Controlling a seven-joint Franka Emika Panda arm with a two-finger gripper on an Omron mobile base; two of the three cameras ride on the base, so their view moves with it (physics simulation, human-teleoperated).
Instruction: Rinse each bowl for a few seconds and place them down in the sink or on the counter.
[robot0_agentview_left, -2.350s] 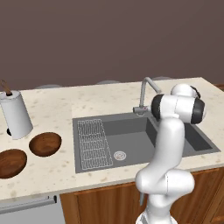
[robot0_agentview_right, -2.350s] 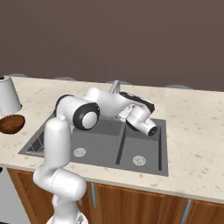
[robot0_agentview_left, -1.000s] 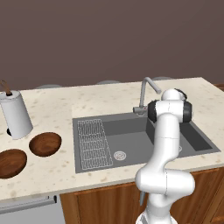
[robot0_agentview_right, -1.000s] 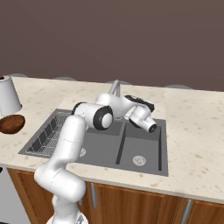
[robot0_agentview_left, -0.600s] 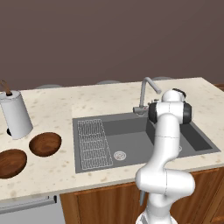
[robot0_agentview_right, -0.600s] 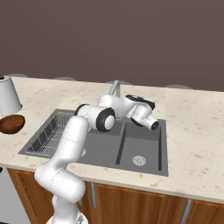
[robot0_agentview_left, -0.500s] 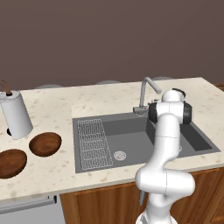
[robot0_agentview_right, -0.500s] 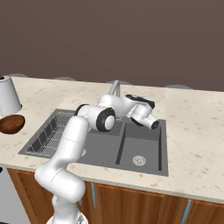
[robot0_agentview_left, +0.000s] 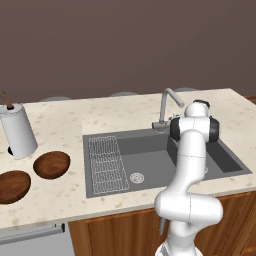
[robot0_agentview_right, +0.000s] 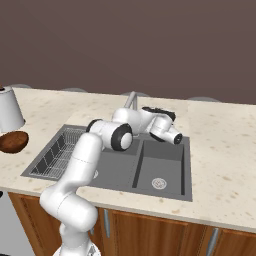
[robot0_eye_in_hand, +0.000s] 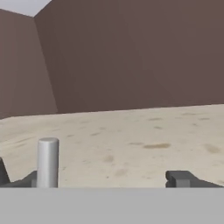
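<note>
Left base view has the two bowls sitting on the counter (robot0_agentview_left: 65, 125) right beside the sink (robot0_agentview_left: 160, 160), off past its wire-grid end: the nearer bowl (robot0_agentview_left: 51, 164) lies close to that end, the farther bowl (robot0_agentview_left: 12, 186) just beyond it toward the counter's edge, and a white cylinder (robot0_agentview_left: 18, 131) stands just behind them. Both bowls rest upright, mouths up, apart from each other.

They look like turned wood, so I'd judge them light, stiff and not likely to break if bumped, though the smooth curved sides could slip once wet. The rim looks the sensible place to take hold, one finger inside and one outside, since the shallow body seems too wide to span.

The gripper (robot0_agentview_right: 159, 111) is nowhere near them. It hangs over the sink beside the faucet (robot0_agentview_left: 169, 102), at the back edge of the basin. In the hand view the two finger tips (robot0_eye_in_hand: 183, 178) stand spread wide, with bare counter between them and a grey upright post (robot0_eye_in_hand: 47, 162) just by one tip. Nothing is held, and I can't tell whether that tip touches the post.
</note>
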